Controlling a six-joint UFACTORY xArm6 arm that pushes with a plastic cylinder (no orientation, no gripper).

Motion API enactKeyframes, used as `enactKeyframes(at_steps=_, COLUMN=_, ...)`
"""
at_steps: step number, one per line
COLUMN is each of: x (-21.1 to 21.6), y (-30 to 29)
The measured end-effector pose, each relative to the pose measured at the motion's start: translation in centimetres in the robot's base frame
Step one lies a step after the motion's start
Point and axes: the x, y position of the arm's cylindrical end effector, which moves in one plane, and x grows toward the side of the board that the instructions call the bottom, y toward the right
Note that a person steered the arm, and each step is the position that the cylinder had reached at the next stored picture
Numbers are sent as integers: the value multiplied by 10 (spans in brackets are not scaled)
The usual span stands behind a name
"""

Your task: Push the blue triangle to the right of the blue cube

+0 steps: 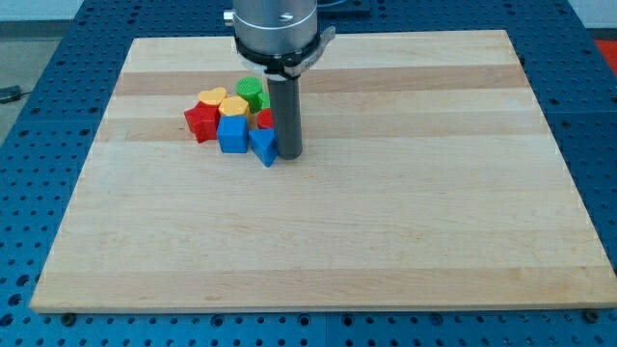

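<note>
Toward the view's upper left of the wooden board (386, 231), the blue triangle (264, 146) is sitting just to the view's left of my tip (290, 155), seemingly touching it. It is showing as a small blue wedge pointing toward the view's bottom, pressing against the blue cube (232, 134) on its left. My tip is a plain rod, clasping nothing. Behind them are clustering a red block (201, 120), two yellow blocks (212, 96), a green block (252, 93) and another red block (264, 118).

my tip (289, 155) beside blue triangle (264, 146), blue cube (232, 134)
</note>
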Motion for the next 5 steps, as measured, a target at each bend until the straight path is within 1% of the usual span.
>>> enactKeyframes(at_steps=2, x=7, y=-20)
enactKeyframes(at_steps=5, x=3, y=-22)
